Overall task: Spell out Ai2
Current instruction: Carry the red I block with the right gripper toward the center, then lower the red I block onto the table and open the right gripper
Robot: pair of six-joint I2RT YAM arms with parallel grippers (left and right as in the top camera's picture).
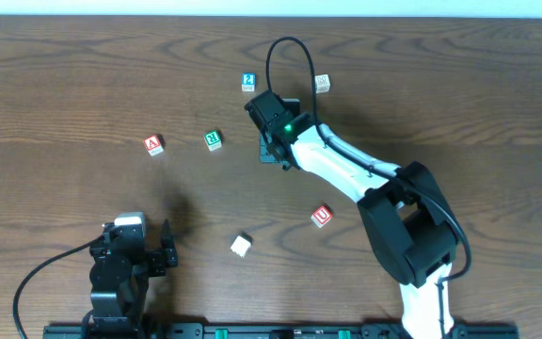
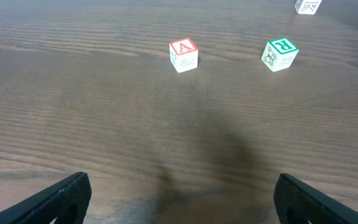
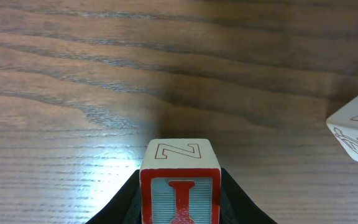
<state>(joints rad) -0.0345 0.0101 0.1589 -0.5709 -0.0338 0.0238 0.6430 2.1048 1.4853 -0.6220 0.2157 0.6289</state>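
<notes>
My right gripper (image 3: pixel 180 199) is shut on a block with a red I on its near face and a Z on top (image 3: pixel 180 180), held over the table's middle back (image 1: pixel 273 141). The red A block (image 1: pixel 154 144) lies left of it and also shows in the left wrist view (image 2: pixel 183 55). A blue block showing a 2 (image 1: pixel 248 81) sits at the back. My left gripper (image 2: pixel 179 199) is open and empty, low near the front left (image 1: pixel 163 250).
A green R block (image 1: pixel 214 139) lies between the A block and my right gripper, and also shows in the left wrist view (image 2: pixel 280 54). A red U block (image 1: pixel 322 216), a white block (image 1: pixel 241 246) and a pale block (image 1: pixel 322 83) are scattered about.
</notes>
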